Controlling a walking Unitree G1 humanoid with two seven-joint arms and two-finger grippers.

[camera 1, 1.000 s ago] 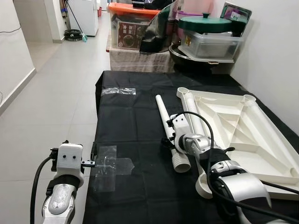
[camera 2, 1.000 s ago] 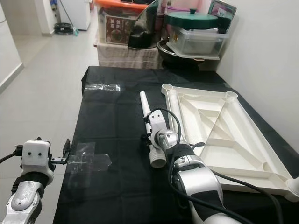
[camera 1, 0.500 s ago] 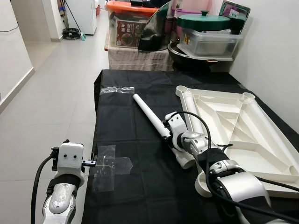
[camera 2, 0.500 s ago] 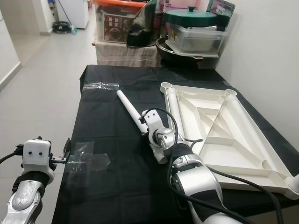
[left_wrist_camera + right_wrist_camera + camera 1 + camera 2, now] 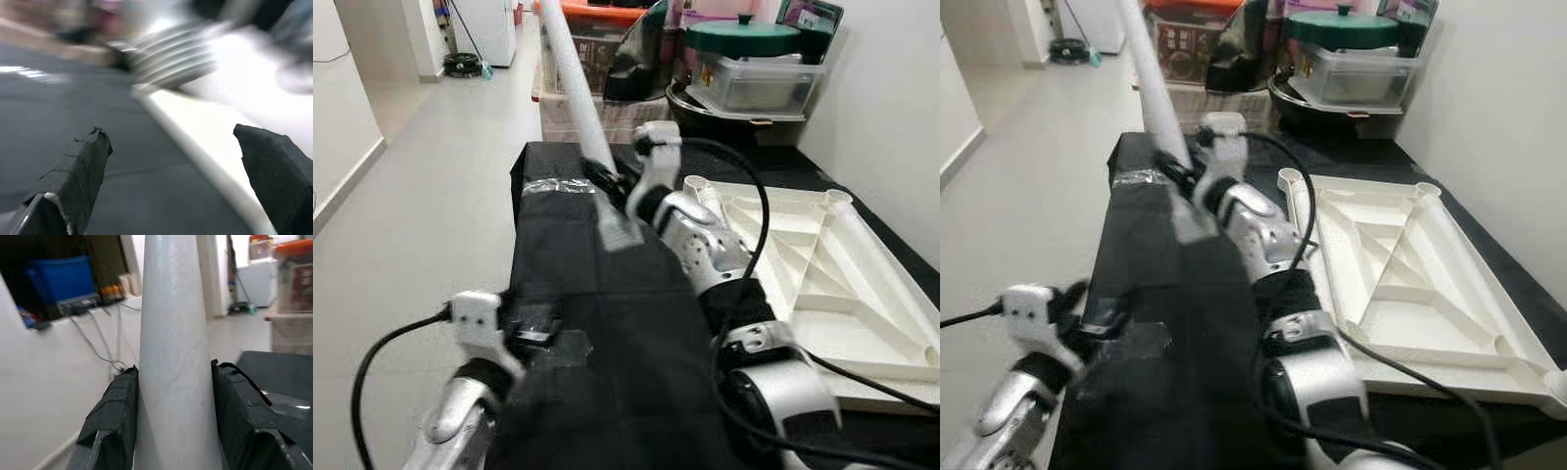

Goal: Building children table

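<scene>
Robot right gripper (image 5: pixel 604 174) pinches a white table leg (image 5: pixel 570 73) near its threaded end, raised off the black-covered table (image 5: pixel 568 294) and pointing toward 11 o'clock. Upturned white tabletop (image 5: pixel 822 279) lies at 3 o'clock. Left gripper (image 5: pixel 176 161) hovers at 7 o'clock, fingers spread, holding nothing. Risk: the long leg could swing into the storage boxes (image 5: pixel 597 39) behind. No legible writing.
</scene>
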